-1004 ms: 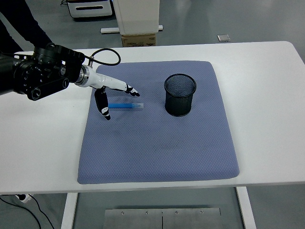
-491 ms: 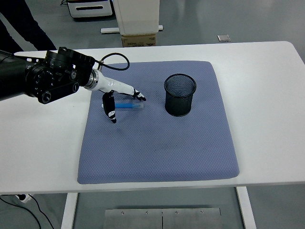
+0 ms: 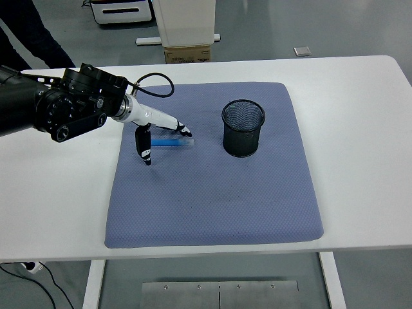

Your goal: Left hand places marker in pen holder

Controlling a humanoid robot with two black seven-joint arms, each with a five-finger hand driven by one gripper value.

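One marker [image 3: 172,142] to grab, lying flat on the mat [image 3: 212,212] with its long axis left-right, right under my left hand [image 3: 156,131] (fingers spread around it, nothing gripped yet), and the holder [image 3: 243,127] stands well off to its right.

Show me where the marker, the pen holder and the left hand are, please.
marker [image 3: 175,143]: head view, middle of the blue barrel.
pen holder [image 3: 243,136]: head view, front mesh wall.
left hand [image 3: 153,126]: head view, middle of the hand.
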